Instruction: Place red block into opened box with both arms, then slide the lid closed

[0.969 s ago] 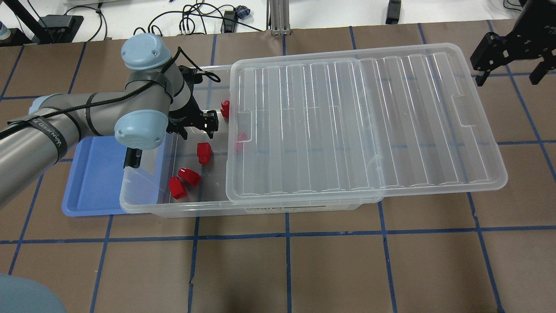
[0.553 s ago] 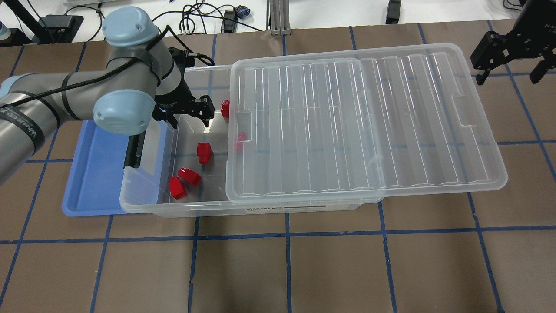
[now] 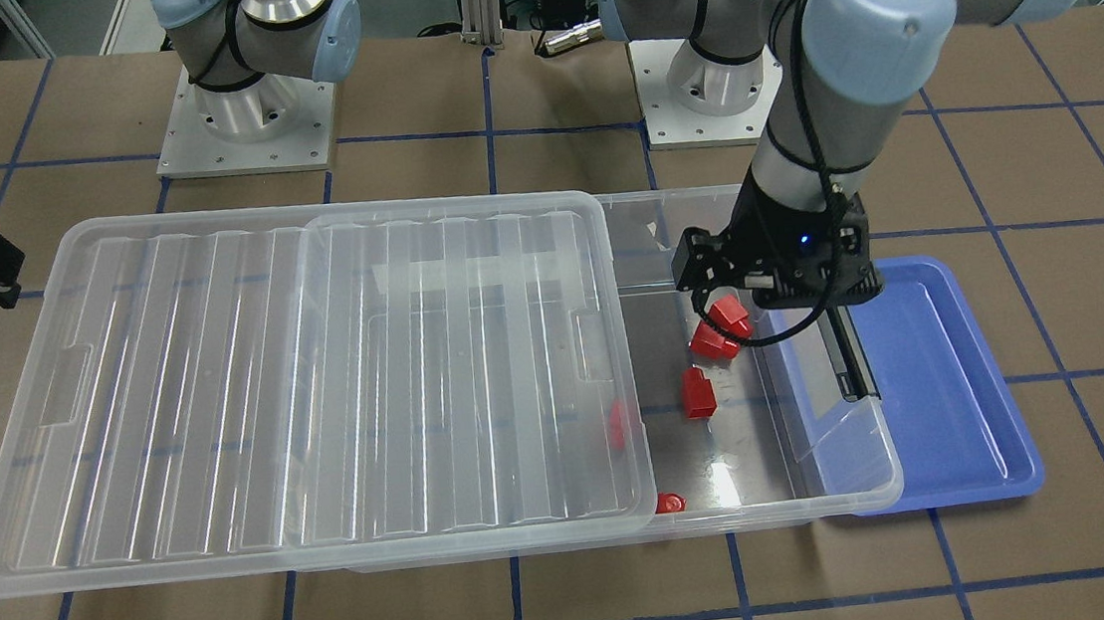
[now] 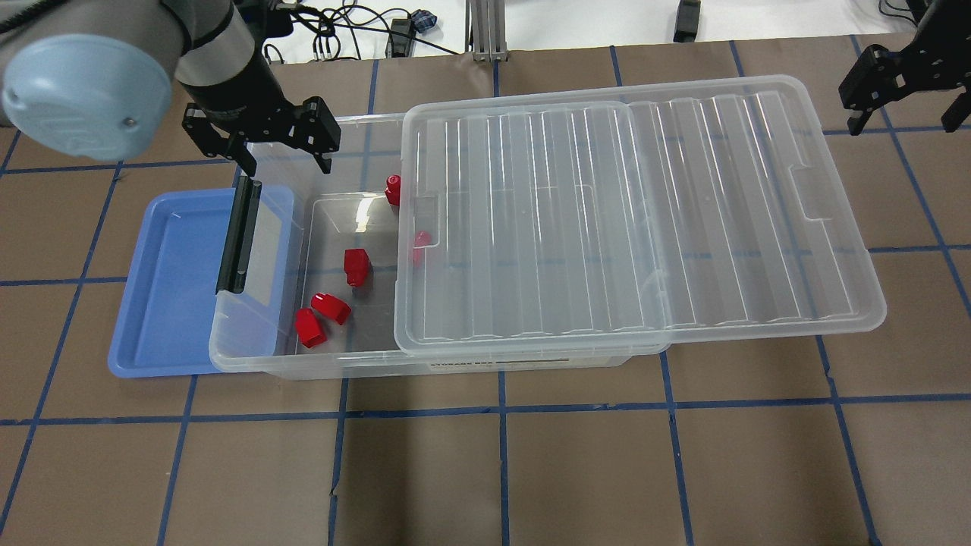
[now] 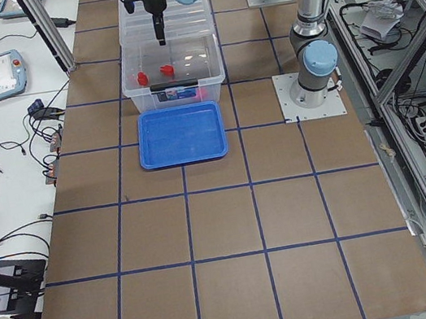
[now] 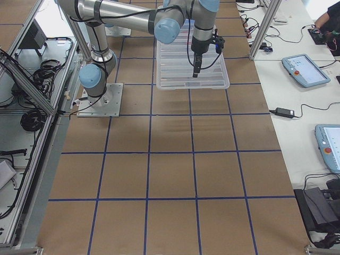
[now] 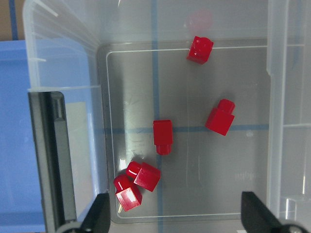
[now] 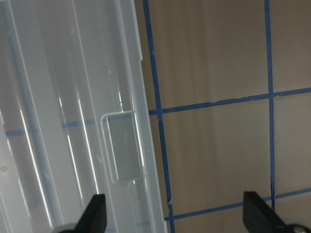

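- The left gripper (image 4: 288, 165) hangs spread and empty over the uncovered end of the box (image 4: 258, 362).
- The red block (image 4: 356, 266) lies below it on the box floor, among others alike.
- The right gripper (image 4: 903, 115) is spread and empty, just off the lid (image 4: 645, 212).

Five red blocks (image 4: 356, 267) loose in the clear box (image 4: 341, 365), ribbed lid (image 4: 645, 220) askew over most of it.

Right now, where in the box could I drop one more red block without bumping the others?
The box floor is bare between the far wall and the middle red block. The blue tray at the black handle end is bare too. The near corner by that handle is crowded: two red blocks huddle there. The lid covers the rest.
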You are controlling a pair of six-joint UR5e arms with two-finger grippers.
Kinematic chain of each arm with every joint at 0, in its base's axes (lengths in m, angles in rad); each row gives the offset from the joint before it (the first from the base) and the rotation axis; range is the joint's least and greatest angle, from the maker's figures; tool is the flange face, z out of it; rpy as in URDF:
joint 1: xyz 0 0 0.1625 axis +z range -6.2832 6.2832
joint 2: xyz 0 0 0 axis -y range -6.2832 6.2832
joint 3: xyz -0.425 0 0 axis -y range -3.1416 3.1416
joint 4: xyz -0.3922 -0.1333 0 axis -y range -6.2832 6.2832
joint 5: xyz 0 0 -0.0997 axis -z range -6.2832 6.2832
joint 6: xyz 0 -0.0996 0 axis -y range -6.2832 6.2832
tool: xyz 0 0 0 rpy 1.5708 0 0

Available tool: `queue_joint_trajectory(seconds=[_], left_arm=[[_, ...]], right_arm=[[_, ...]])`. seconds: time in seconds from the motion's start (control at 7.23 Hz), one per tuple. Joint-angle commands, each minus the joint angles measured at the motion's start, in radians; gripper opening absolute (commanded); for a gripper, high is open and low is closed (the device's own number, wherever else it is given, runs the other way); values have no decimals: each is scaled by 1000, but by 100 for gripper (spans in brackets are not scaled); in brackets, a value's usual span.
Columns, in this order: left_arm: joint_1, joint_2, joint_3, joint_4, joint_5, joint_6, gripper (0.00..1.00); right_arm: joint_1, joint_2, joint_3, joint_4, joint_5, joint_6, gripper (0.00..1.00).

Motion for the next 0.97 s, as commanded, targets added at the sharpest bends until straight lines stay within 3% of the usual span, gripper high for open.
queue_joint_trajectory(seconds=[0.0, 0.83], left_arm=[[6, 18, 29, -42, 2, 0, 100], [3, 34, 43, -65, 4, 0, 100]], right_arm=[[-29, 82, 6, -76, 0, -23, 100], [-89, 150, 31, -114, 9, -109, 100]])
